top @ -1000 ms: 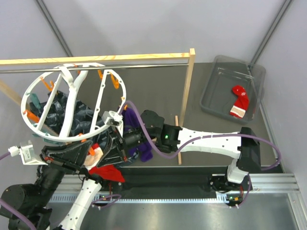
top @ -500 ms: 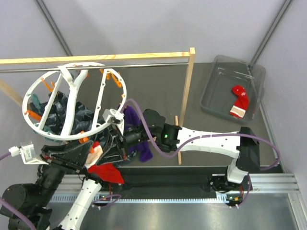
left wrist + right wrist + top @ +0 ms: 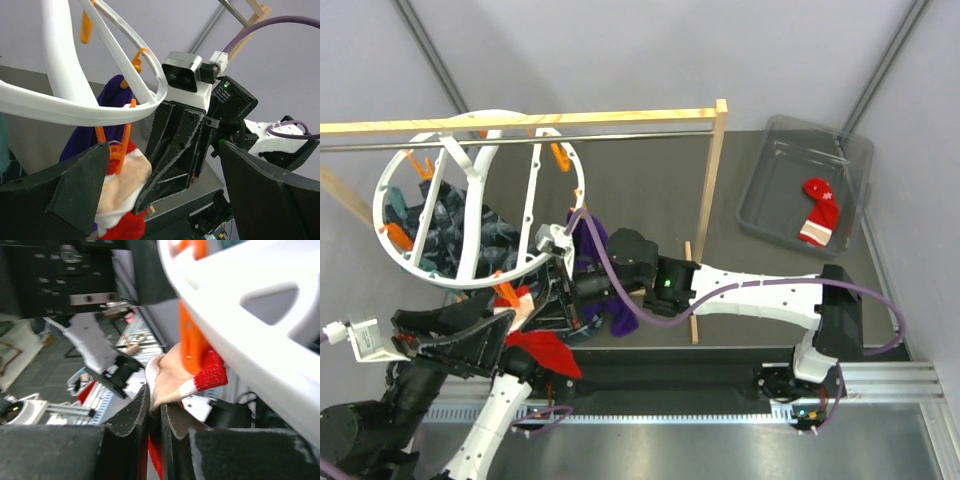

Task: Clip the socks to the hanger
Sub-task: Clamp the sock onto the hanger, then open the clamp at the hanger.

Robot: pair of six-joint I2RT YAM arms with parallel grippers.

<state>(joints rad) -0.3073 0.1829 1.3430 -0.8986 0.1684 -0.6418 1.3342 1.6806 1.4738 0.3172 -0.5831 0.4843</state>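
Observation:
The hanger (image 3: 470, 225), a white ring with orange clips, hangs at the left. A red sock (image 3: 538, 348) with a white and cream cuff hangs from an orange clip (image 3: 119, 146) on the ring's near rim. My right gripper (image 3: 557, 300) is shut on that cuff's edge (image 3: 167, 380) just under the clip (image 3: 192, 340). My left gripper (image 3: 165, 150) stands wide open on either side of the sock (image 3: 120, 192) and the right fingers (image 3: 177, 145), touching neither. A purple sock (image 3: 590, 238) hangs on the rim beside them. Another red sock (image 3: 819, 210) lies in the bin.
A wooden-framed rack with a metal rail (image 3: 530, 122) spans the back, and its post (image 3: 710, 190) stands mid-table. Dark patterned fabric (image 3: 445, 228) hangs inside the ring. A grey bin (image 3: 770, 160) sits at the back right.
My left gripper has opened wide and drawn back from the clip, which now grips the sock's cuff. The hanger has swung slightly back and right. The right gripper keeps its hold.

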